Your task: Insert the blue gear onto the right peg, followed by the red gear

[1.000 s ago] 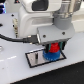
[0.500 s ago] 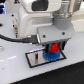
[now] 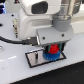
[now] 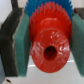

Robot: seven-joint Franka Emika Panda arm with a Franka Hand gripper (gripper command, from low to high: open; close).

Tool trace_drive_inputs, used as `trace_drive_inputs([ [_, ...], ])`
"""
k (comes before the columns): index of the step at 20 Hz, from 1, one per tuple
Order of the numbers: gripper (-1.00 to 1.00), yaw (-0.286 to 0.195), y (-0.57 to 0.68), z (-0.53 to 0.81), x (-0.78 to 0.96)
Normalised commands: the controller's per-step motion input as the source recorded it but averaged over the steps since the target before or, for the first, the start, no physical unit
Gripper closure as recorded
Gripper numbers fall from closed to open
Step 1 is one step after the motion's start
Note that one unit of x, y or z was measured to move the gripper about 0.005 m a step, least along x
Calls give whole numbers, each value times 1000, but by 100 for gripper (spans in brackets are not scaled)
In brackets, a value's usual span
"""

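Plastic, glossy and bright: red gear point(image 4: 48, 42) fills centre frame in the wrist view, chunky, toothed rim, round dark bore in a smooth raised hub. Pinched between two teal padded fingers point(image 4: 21, 42), pressing flat on either flank. Behind it, upper centre, a spiky edge of blue gear point(image 4: 36, 6), mostly covered. In the exterior view, lower centre: gripper point(image 3: 51, 49) low over grey, black-bordered plate point(image 3: 35, 59), red gear between the fingers, blue gear point(image 3: 50, 56) lying flat under it on the plate. Right peg hidden by gears and gripper; cannot tell whether red touches blue. Blurred throughout; teeth barely resolved in the exterior view.
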Motion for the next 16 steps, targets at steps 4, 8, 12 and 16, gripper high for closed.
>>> trace_drive_inputs([
  [4,100,0,81,-256,222],
  [8,100,0,58,-124,174],
  [12,-100,0,62,22,50],
  [16,-100,0,71,49,45],
])
